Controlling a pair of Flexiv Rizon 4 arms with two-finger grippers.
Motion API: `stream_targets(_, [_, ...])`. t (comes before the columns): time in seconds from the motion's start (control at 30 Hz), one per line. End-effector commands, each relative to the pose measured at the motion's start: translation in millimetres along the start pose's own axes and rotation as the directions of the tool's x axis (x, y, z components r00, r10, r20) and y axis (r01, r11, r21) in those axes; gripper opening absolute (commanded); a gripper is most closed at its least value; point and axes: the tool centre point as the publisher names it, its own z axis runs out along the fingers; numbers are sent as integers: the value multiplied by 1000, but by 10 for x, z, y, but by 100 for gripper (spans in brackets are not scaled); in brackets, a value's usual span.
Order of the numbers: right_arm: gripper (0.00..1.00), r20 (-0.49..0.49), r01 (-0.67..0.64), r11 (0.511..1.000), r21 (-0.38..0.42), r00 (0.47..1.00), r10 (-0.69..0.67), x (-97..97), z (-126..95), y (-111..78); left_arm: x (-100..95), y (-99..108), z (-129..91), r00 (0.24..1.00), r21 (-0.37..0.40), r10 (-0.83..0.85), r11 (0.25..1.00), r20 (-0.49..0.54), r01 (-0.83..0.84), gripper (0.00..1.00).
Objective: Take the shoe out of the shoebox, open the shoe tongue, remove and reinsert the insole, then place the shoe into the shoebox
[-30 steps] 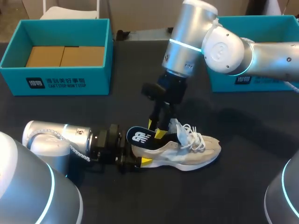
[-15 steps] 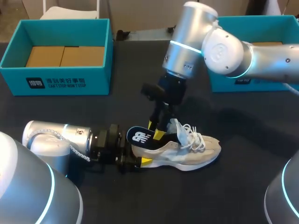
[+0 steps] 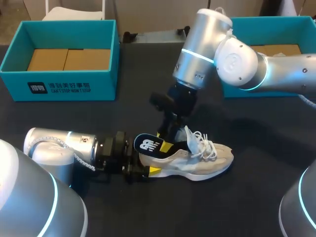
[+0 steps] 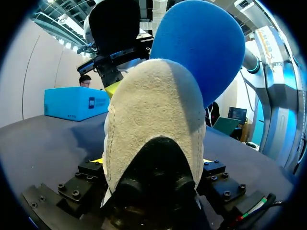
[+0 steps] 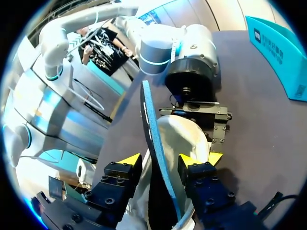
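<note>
Left jaws grip the shoe (image 3: 207, 160) heel, toe pointing right

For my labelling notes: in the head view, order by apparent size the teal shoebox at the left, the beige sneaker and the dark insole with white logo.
1. teal shoebox
2. beige sneaker
3. dark insole, ranked by its visible part only

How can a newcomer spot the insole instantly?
On the black table, find the beige sneaker with white laces near the middle. The dark blue oval insole sticks up from its heel end, between the fingers of the right gripper. Its white-marked dark top stands out from the pale shoe.
</note>
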Motion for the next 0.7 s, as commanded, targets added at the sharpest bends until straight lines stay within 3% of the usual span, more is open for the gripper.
stream_targets(0.03, [47, 11, -7, 1000, -19, 1000, 7, 34, 41, -38, 2, -4, 8, 1000, 0, 0, 1000, 3, 0, 0])
stream_targets(0.2, [38, 18, -21, 1000, -12, 1000, 22, 40, 63, 6, 2, -4, 8, 1000, 0, 0, 1000, 3, 0, 0])
stream_targets(0.23, [29, 19, -22, 1000, -12, 1000, 22, 37, 68, 23, 2, -4, 8, 1000, 0, 0, 1000, 3, 0, 0])
stream_targets(0.3, [21, 20, -21, 1000, -12, 1000, 21, 34, 74, 53, 2, -4, 8, 1000, 0, 0, 1000, 3, 0, 0])
stream_targets(0.33, [2, 23, -19, 1000, -10, 1000, 19, 33, 78, 82, 2, -4, 8, 1000, 0, 0, 1000, 3, 0, 0])
stream_targets(0.7, [0, 80, 6, 1000, -7, 997, -5, 91, 9, 287, 2, -4, 8, 1000, 0, 0, 1000, 3, 0, 0])
